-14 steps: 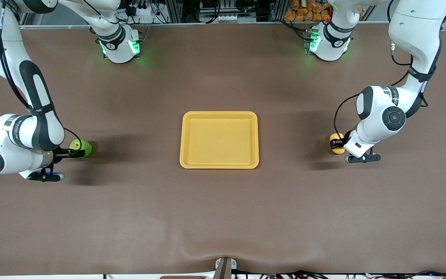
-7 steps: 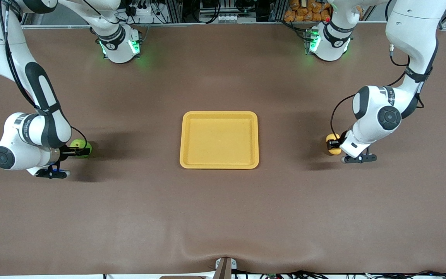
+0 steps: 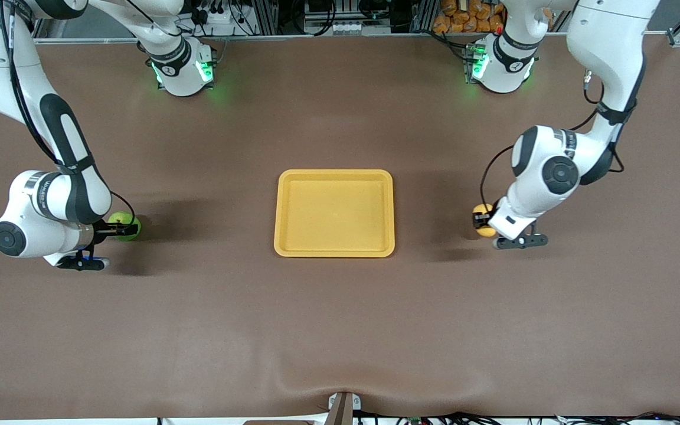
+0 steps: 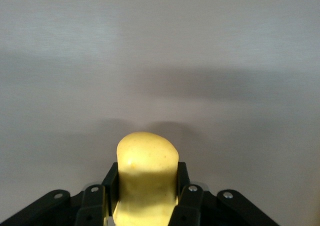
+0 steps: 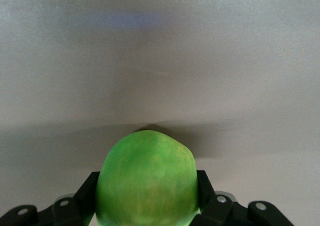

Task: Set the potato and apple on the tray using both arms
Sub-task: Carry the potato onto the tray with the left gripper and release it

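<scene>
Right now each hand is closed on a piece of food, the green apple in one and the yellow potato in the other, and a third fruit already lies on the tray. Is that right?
Not quite: the tray holds nothing, as the front view shows. The rest stands: the right hand is closed on the green apple, and the left hand is closed on the yellow potato.

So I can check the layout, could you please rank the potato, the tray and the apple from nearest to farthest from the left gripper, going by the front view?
1. The potato, clamped in the jaws of the left gripper, toward the left arm's end of the table.
2. The tray, mid-table.
3. The apple, in the right gripper, toward the right arm's end.
</scene>
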